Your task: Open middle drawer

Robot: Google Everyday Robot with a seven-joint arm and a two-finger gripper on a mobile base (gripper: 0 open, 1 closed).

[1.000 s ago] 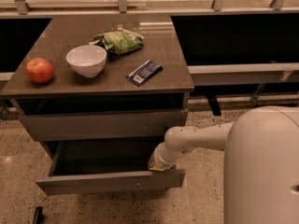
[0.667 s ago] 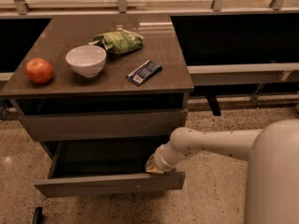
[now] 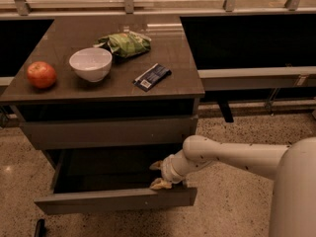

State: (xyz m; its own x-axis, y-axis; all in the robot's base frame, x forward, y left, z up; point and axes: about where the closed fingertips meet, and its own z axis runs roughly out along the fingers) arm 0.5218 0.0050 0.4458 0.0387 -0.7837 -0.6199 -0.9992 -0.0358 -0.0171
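Note:
The middle drawer (image 3: 116, 200) is a grey-brown handleless drawer below the countertop. It stands pulled out toward me, and its dark box shows behind the long flat front panel. My gripper (image 3: 158, 175) is at the right end of the drawer, just behind the top edge of the front panel. Its two pale fingertips (image 3: 161, 184) stand apart; the lower one rests against the panel's inner edge and the other is over the box. The arm (image 3: 232, 157) reaches in from the right. The inside of the drawer is too dark to see.
The upper drawer front (image 3: 108, 131) is closed above. On the countertop (image 3: 177, 58) lie a red apple (image 3: 41, 74), a white bowl (image 3: 91, 63), a green chip bag (image 3: 127, 43) and a dark snack bar (image 3: 152, 76). The floor is speckled terrazzo (image 3: 232, 211).
The middle drawer has slid a little further out toward me, and the gripper has moved out with its front panel. The things on the countertop have not moved.

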